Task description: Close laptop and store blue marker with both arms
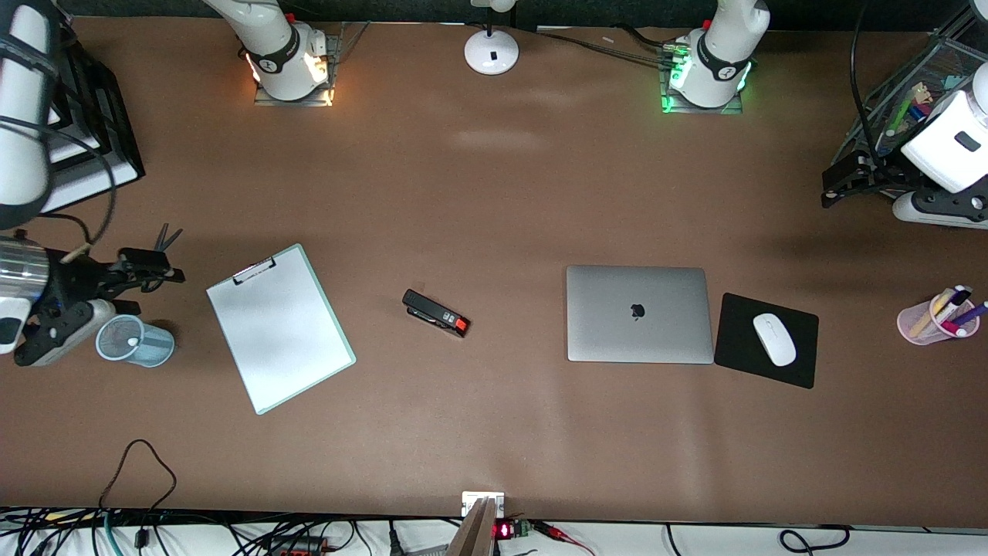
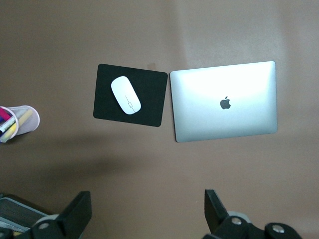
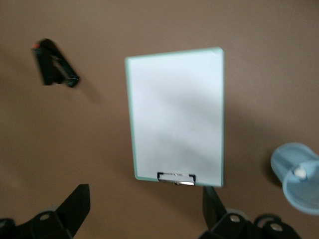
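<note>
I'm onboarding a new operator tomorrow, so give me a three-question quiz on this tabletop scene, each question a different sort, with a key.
1. True or false: the laptop lies with its lid shut.
2. Multiple choice: what lies beside the laptop toward the left arm's end of the table? A) the stapler B) the clipboard C) the black mouse pad with a white mouse
3. Fill in: both the left gripper and the right gripper hang with fingers ____ and hold nothing.

Key: 1 true; 2 C; 3 open.
</note>
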Robot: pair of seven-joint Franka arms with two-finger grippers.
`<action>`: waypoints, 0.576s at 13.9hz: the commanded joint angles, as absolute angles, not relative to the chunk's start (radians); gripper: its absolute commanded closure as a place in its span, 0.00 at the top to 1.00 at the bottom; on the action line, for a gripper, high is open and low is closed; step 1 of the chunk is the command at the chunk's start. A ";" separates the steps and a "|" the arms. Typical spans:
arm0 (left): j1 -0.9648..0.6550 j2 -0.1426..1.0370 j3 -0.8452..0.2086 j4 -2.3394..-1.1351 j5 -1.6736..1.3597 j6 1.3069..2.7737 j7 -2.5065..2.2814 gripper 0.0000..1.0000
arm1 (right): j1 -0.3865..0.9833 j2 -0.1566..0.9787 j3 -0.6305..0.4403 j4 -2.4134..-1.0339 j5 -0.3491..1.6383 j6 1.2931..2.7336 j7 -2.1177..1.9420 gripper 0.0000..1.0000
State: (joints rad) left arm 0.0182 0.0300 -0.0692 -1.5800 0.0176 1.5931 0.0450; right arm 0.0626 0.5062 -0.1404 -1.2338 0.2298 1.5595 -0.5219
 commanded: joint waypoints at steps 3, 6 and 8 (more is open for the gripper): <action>0.023 0.014 -0.075 -1.589 0.028 1.592 0.040 1.00 | 0.170 0.370 -0.140 -1.443 0.055 1.652 -0.117 1.00; 0.025 0.011 -0.075 -1.588 0.026 1.588 0.040 1.00 | 0.141 0.341 -0.141 -1.456 0.055 1.637 -0.101 1.00; 0.025 0.011 -0.075 -1.588 0.026 1.586 0.040 1.00 | 0.075 0.312 -0.140 -1.456 0.057 1.628 -0.114 1.00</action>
